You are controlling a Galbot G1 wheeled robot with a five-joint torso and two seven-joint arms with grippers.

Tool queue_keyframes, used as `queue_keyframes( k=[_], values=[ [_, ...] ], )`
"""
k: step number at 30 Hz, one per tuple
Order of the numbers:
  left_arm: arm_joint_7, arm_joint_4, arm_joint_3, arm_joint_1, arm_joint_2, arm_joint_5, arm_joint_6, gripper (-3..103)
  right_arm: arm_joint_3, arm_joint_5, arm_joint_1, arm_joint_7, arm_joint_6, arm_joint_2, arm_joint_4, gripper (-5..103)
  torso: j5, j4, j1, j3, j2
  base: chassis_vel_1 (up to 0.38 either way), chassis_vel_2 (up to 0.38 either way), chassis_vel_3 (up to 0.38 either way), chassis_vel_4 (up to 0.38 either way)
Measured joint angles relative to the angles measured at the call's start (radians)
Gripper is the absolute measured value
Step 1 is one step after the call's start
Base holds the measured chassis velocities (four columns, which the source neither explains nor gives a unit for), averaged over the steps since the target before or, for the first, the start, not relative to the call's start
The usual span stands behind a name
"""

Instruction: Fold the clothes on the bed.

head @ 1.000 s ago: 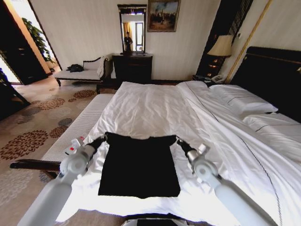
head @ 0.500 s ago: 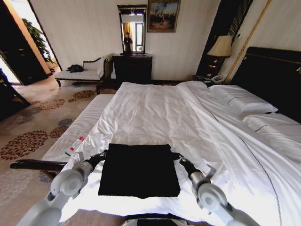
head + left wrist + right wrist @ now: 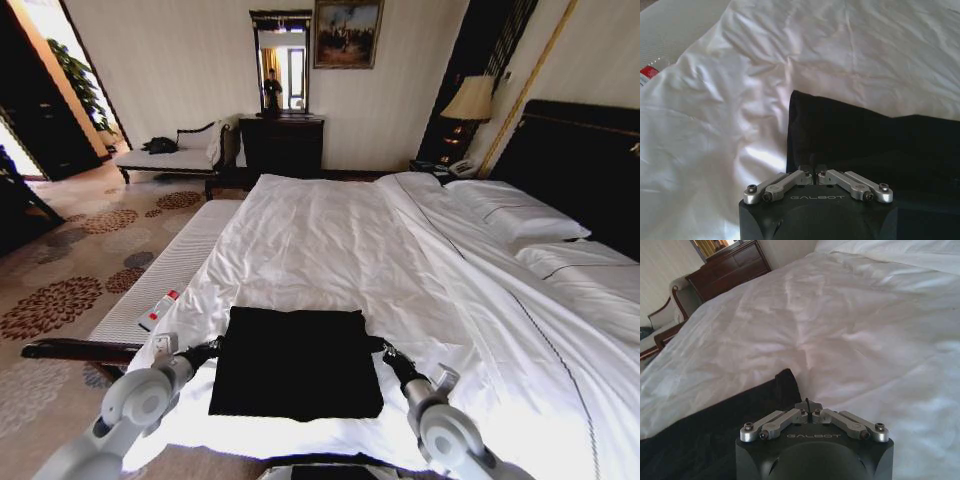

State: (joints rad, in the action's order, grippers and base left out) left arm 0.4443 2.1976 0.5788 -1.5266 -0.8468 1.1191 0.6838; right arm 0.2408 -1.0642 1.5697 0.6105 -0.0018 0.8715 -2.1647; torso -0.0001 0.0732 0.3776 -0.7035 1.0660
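Observation:
The clothes are one black T-shirt [image 3: 296, 362], lying folded as a dark rectangle near the front edge of the bed [image 3: 330, 230], which is covered in a white duvet. My left gripper [image 3: 212, 349] is at the shirt's left side and my right gripper [image 3: 383, 352] at its right side. Both are low on the bedding. In the left wrist view the left gripper [image 3: 812, 169] is shut over the black fabric [image 3: 865, 145]. In the right wrist view the right gripper [image 3: 808, 404] is shut at a corner of the T-shirt [image 3: 740, 415].
A red-and-white package [image 3: 159, 309] lies on the white bench [image 3: 165, 270] left of the bed. White pillows [image 3: 515, 215] and a dark headboard [image 3: 590, 160] are on the right. Beyond the bed stand a dresser [image 3: 282, 140], a chaise [image 3: 170, 155] and a lamp [image 3: 472, 97].
Both grippers drew back toward me and sank lower, pulling the shirt's far edge over itself. The shirt went from a long shape to a shorter folded rectangle.

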Motion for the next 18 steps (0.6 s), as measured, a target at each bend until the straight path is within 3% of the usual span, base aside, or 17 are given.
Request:
queue_keyframes(
  k=[3,4,5,7,9,12,13,15,18],
  values=[
    [0.011,0.011,-0.009,-0.002,-0.003,0.004,0.0,-2,-0.01,0.023,-0.001,0.003,0.001,0.004,0.007,-3,0.0,0.0001,0.0,0.0,0.0,0.0,0.0,0.0,0.0],
    [0.015,0.017,-0.009,-0.004,-0.005,0.006,0.001,1,-0.014,0.032,-0.004,0.005,0.001,0.004,0.008,-3,0.0,0.0001,0.0,0.0,0.0,0.0,0.0,0.0,0.0],
    [0.016,0.019,-0.007,-0.006,-0.006,0.008,0.004,1,-0.016,0.035,-0.005,0.005,0.002,0.005,0.008,2,0.0,0.0001,0.0,0.0,0.0,0.0,0.0,0.0,0.0],
    [0.008,0.045,0.019,-0.019,-0.013,0.026,0.024,12,-0.021,0.044,-0.012,0.006,0.002,0.005,0.004,13,0.0,0.0001,0.0,0.0,0.0,0.0,0.0,0.0,0.0],
    [0.002,0.054,0.029,-0.023,-0.016,0.031,0.03,12,-0.021,0.045,-0.014,0.006,0.002,0.005,0.001,13,0.0001,0.0001,0.0,0.0,0.0,0.0,0.0,0.0,0.0],
    [-0.021,0.118,0.124,-0.038,-0.035,0.095,0.053,28,-0.016,0.044,-0.023,0.017,0.003,0.0,-0.029,30,0.0003,0.0,0.0,0.0,0.0,0.0,0.0,0.0,0.0],
    [-0.021,0.118,0.124,-0.038,-0.035,0.095,0.053,28,-0.016,0.044,-0.023,0.017,0.003,0.0,-0.029,30,0.0003,0.0,0.0,0.0,0.0,0.0,0.0,0.0,0.0],
    [-0.022,0.133,0.162,-0.027,-0.042,0.135,0.054,33,-0.009,0.035,-0.036,0.024,0.002,-0.004,-0.045,35,0.0002,0.0,0.0,0.0,0.0,0.0,0.0,0.0,0.0],
    [-0.013,0.09,0.185,0.071,-0.067,0.214,0.048,49,0.009,0.005,-0.095,0.032,0.001,-0.004,-0.051,51,0.0001,0.0001,0.0,0.0,0.0,0.0,0.0,0.0,0.0]
  ],
)
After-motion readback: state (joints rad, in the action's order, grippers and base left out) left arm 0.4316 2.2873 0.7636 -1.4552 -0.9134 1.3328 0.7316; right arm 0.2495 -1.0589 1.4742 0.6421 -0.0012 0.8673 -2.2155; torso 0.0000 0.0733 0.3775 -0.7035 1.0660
